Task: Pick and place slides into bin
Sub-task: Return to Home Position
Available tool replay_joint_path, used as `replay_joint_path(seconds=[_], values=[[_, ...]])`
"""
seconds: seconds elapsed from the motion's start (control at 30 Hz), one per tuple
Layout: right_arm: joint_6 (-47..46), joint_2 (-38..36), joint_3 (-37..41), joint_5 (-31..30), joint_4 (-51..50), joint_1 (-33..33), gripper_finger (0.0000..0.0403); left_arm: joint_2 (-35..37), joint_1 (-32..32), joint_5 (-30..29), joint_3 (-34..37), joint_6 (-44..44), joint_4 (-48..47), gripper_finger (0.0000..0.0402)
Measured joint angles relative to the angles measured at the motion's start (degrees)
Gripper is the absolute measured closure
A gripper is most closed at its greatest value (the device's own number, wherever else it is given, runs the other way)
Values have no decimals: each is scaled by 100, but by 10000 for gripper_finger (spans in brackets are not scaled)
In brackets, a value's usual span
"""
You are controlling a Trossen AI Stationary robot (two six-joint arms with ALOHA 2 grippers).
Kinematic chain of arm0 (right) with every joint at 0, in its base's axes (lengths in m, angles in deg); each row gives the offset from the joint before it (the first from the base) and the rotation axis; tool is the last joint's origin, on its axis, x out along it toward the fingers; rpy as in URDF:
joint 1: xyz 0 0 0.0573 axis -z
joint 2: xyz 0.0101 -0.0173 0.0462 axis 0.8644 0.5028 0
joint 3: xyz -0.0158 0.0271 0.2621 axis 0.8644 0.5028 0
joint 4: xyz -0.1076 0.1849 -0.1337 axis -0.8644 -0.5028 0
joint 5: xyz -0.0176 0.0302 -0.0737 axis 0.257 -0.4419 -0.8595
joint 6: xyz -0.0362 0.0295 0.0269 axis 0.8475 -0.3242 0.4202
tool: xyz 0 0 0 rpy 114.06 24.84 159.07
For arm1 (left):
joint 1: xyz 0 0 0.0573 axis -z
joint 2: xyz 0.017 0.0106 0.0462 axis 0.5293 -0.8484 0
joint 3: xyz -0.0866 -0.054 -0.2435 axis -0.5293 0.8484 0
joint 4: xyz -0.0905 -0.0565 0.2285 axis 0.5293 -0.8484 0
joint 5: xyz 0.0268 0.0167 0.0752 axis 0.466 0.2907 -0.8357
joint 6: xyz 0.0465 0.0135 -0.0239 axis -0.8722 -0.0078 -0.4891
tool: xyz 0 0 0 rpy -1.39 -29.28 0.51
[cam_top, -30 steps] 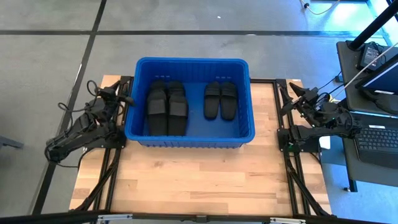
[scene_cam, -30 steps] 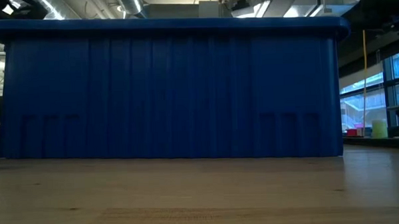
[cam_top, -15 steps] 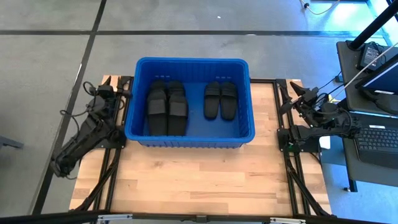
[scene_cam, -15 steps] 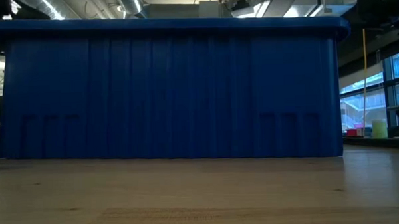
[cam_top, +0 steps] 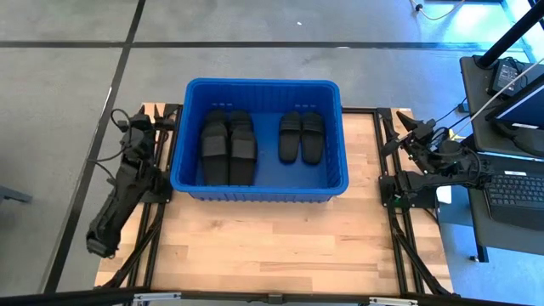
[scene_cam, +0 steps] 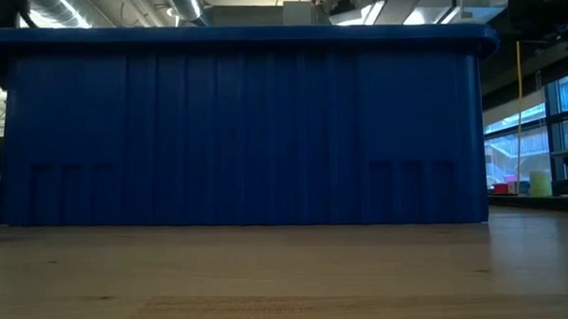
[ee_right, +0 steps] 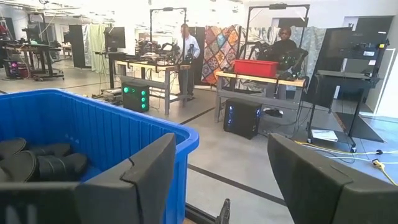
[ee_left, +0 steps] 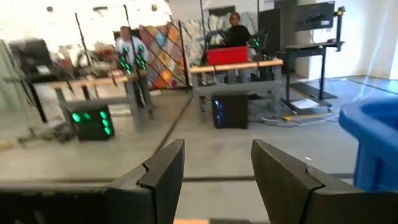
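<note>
The black slides [cam_top: 228,146] sat inside the blue bin [cam_top: 263,83], up at the table's [cam_top: 272,246] 12 o'clock side, with bare wood open at 6. Left gripper [ee_left: 216,158] hung off the bin's 9 o'clock wall and right gripper [ee_right: 221,146] at 3, both spread and empty. Low view only caught the bin wall; overhead showed the slides.
</note>
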Motion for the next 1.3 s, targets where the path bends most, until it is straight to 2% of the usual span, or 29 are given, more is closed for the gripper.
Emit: replay_joint_path(seconds=[0.1,0.27,0.6,0.73,0.83,0.9,1.1,1.2,1.3], values=[[-21,1,0,2,9,-1,147,-2,-324,404,256,389,40,220],[-221,2,0,2,-24,-1,147,-2,-560,807,614,544,497,220],[-639,0,77,1,-122,1,147,-3,-621,792,683,472,563,220],[-445,0,536,-12,409,2,147,-2,-621,789,683,472,563,220],[-340,0,922,-437,934,31,147,-4,-619,787,683,474,561,220],[-346,0,1180,-444,1224,87,147,-3,-618,787,683,488,561,220],[-332,0,1834,-146,2031,503,147,-4,-618,785,683,474,561,220],[-339,2,2043,-117,2250,888,147,-4,-618,785,683,474,561,220],[-324,0,2214,279,2504,1393,147,-4,-618,782,683,472,561,220]])
